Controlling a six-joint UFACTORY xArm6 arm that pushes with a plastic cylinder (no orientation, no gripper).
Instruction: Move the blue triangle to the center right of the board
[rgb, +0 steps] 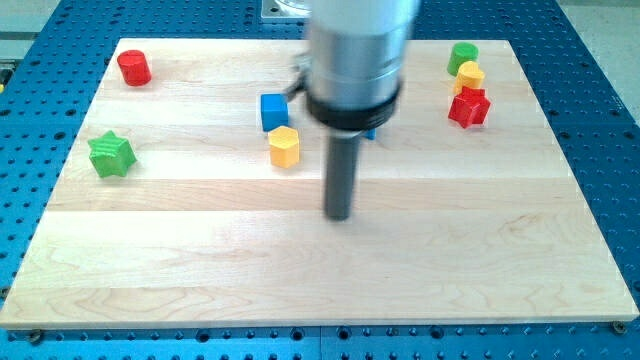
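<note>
A: We're over the pale wooden board (180, 260), and our tip (339, 216) sits on bare wood, just below and to the view's right of the yellow hexagonal block (284, 146).

B: Where's the blue triangle block (371, 131)?

A: Mostly hidden. Only a sliver of blue peeks out behind the arm's dark collar (352, 110), up and slightly to the view's right of our tip. We can't make out its shape or which way its long edge runs.

B: Anything held?

A: Nothing; we carry a plain dark rod (340, 175), no claw to open or close, and the tip touches no block.

B: So the push?

A: The target lies well toward the view's right of that sliver. We judge that we need to get round to its left side, near the blue cube (273, 111), then shove rightward.

B: Hazards?

A: The red star-shaped block (469, 108), the yellow block (469, 77) and the green cylinder (462, 56) cluster up there on the right; we'd steer below them.
</note>
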